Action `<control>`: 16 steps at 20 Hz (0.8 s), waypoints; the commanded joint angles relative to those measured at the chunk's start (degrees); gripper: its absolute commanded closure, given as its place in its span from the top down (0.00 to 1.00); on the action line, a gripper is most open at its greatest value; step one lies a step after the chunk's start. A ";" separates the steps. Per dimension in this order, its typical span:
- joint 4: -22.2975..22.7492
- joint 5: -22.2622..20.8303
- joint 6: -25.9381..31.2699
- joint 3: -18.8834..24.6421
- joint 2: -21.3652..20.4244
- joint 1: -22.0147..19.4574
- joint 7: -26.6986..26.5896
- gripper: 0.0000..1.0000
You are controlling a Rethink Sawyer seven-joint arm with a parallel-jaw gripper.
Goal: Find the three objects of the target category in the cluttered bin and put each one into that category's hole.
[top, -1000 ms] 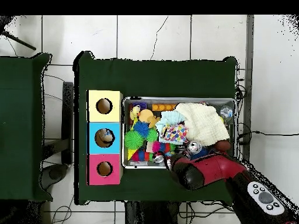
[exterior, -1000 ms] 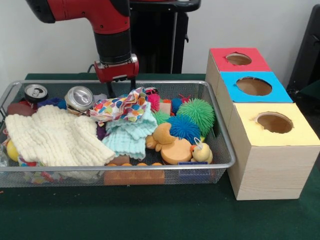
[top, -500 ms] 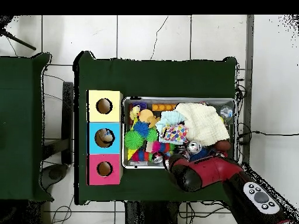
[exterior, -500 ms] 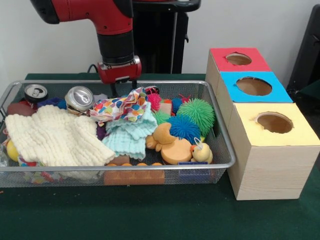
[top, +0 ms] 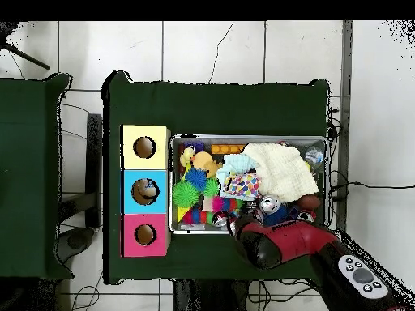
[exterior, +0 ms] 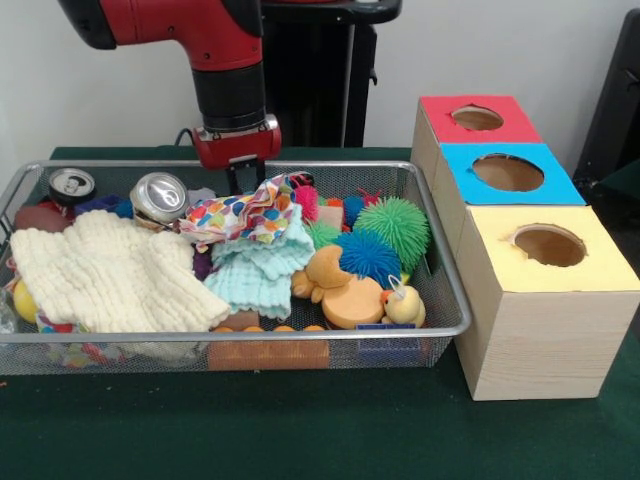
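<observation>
Tool (exterior: 247,180) down in bin (exterior: 440,290) just inside far rim, beside upright dented can (exterior: 158,196)

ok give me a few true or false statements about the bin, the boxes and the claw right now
1. The claw reaches into the bin by its far edge, behind the patterned cloth. True.
2. The claw holds a can. False: both cans lie in the bin, away from the claw.
3. The yellow box is nearest the camera in the front view, the red box farthest. True.
4. The green spiky ball sits on the blue box. False: it lies in the bin.
5. The cream cloth lies at the bin's end away from the boxes. True.
</observation>
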 commanded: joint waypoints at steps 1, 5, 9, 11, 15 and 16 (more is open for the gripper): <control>-1.67 -4.96 0.08 -3.16 5.80 0.92 0.41 0.00; -1.11 -3.29 2.16 -1.84 4.86 0.51 -0.88 0.00; 3.99 1.14 6.05 2.36 -3.60 -0.87 -3.34 0.00; 8.08 6.47 10.51 6.61 -11.74 -2.22 -6.32 0.00; 11.11 14.00 16.79 11.50 -21.19 -3.16 -10.13 0.00; 11.17 15.12 17.96 12.31 -22.06 -3.35 -10.64 0.00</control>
